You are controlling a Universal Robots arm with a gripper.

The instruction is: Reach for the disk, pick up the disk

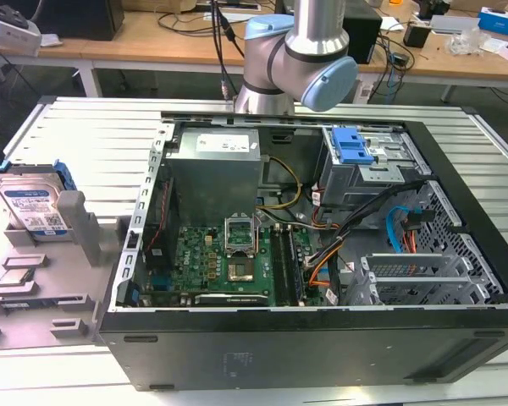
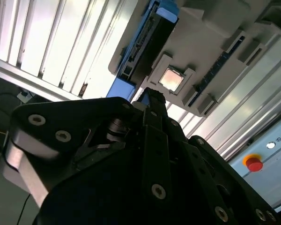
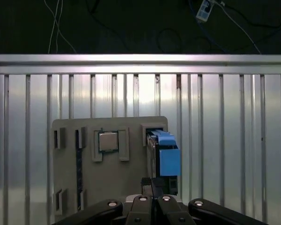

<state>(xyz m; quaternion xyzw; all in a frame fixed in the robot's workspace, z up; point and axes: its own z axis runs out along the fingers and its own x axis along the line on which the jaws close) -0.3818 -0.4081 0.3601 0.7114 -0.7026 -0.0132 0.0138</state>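
Disk (image 1: 32, 207) sits in a grey holder tray (image 1: 76, 296) on the slatted metal table (image 1: 93, 135), at the tray's far end, close to the table edge on the exterior view's left. It is propped up in the tray rather than lying flat. Its white-and-blue label faces the exterior camera and a blue frame runs along its sides. In the first wrist view the disk (image 3: 163, 154) appears edge-on, a dark slab with a blue side piece, slotted in at one corner of the tray (image 3: 136, 168). A small square silver chip (image 3: 107, 141) rests in a recess just beside it.

The end effector (image 3: 151, 183) hangs above the tray, apart from the disk. In the first wrist view its two black fingers are pressed together with only a thin seam between them, and nothing is gripped. In the second wrist view its tip (image 2: 152, 96) points towards the disk (image 2: 150, 42) and the chip (image 2: 171, 78), with clear space before them.

In the exterior view the arm's (image 1: 296, 59) grey and pale-blue joint stands at the table's far edge. Between it and the near edge lies an open black computer case (image 1: 322, 338), and the tray is just beside the case on the exterior view's left.
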